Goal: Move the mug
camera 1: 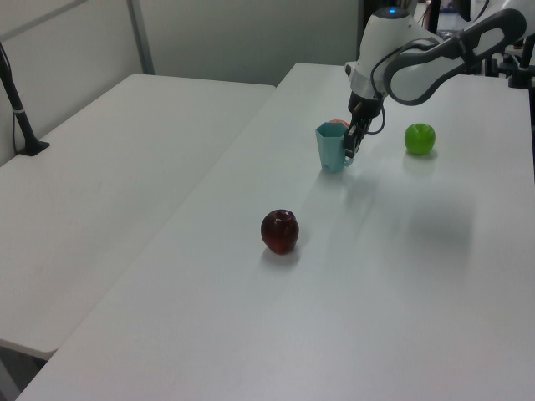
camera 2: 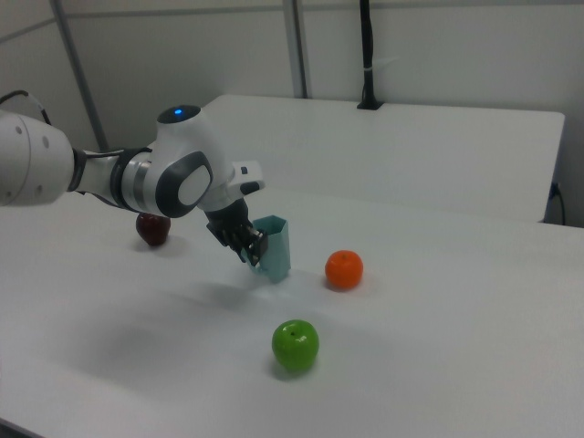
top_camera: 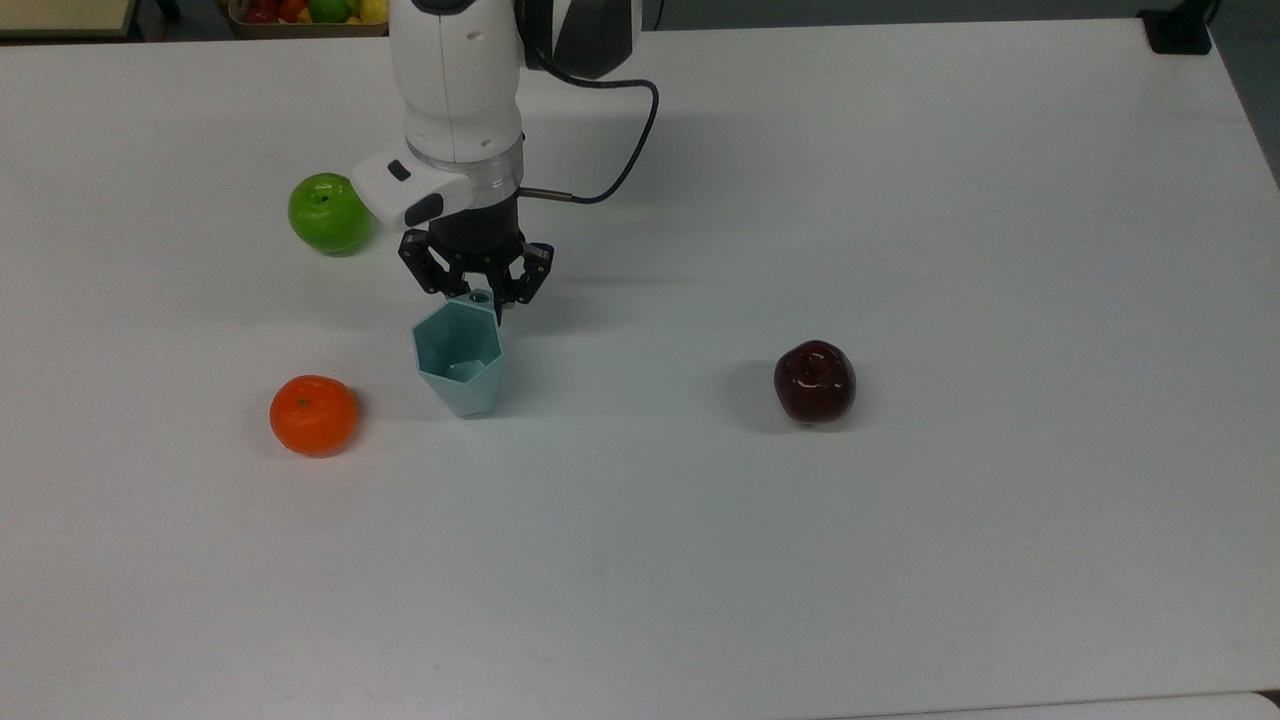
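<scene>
The mug (top_camera: 458,357) is pale light blue. The orange (top_camera: 313,414) is bright orange, one apple (top_camera: 327,212) vivid green, the other apple (top_camera: 814,381) dark glossy red. The tabletop (top_camera: 900,550) is plain white. The arm (top_camera: 455,90) is white with grey joints; its gripper (top_camera: 478,290) is black.

Probably a lab: bare white tables (camera 1: 125,167), partition walls (camera 2: 438,55).

White table (top_camera: 900,560) held a round orange fruit (top_camera: 313,414), green apple (top_camera: 328,212) and dark red apple (top_camera: 815,381), well apart.
</scene>
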{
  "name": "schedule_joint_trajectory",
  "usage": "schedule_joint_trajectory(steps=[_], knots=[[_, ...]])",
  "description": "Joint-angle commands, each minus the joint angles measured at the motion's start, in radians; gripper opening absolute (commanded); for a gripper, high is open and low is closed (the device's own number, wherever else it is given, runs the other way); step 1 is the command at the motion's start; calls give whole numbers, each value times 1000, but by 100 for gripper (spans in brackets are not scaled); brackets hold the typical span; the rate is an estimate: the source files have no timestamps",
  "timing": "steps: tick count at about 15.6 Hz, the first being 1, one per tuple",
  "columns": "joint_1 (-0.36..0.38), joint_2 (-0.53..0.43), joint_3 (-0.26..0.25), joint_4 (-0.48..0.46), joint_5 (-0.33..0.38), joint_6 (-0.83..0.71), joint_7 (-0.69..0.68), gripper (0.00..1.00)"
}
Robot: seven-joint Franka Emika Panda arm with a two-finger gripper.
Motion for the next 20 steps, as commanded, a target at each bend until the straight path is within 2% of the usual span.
schedule_joint_trajectory(steps=[1,3,8,15,18,20], knots=[[3,-108,-6,-22,-9,-120,-12,16],[2,-169,-6,-72,-4,-137,-12,14],[0,-339,-6,-275,-3,-126,-95,14],[31,-386,-6,-454,-3,-38,-113,14],[38,-386,-6,-464,-4,-38,-123,15],[45,-381,-6,-464,-4,-38,-123,18]])
